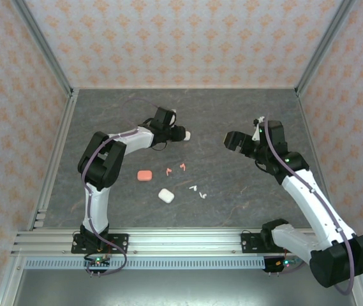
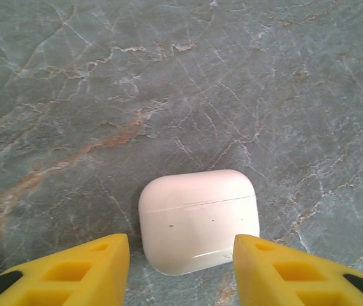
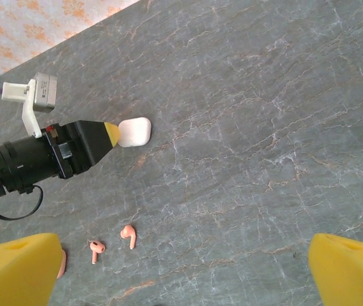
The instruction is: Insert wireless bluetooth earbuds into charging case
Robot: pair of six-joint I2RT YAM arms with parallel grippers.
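A closed white charging case (image 2: 199, 220) lies flat on the stone table, its near end between the yellow fingers (image 2: 85, 271) of my left gripper (image 2: 181, 268). There is a gap on the left side, so the jaws stand open around it. From above, that case (image 1: 187, 135) sits at the far middle of the table. Two salmon-pink earbuds (image 3: 129, 234) (image 3: 96, 248) lie loose to the left of my right gripper (image 3: 184, 271), which hovers wide open and empty. Two white earbuds (image 1: 194, 188) (image 1: 203, 193) rest nearer the front.
A pink case (image 1: 145, 174) and a second white case (image 1: 166, 196) lie shut on the table, left of centre. Patterned walls stand on three sides, and a metal rail (image 1: 168, 242) runs along the near edge.
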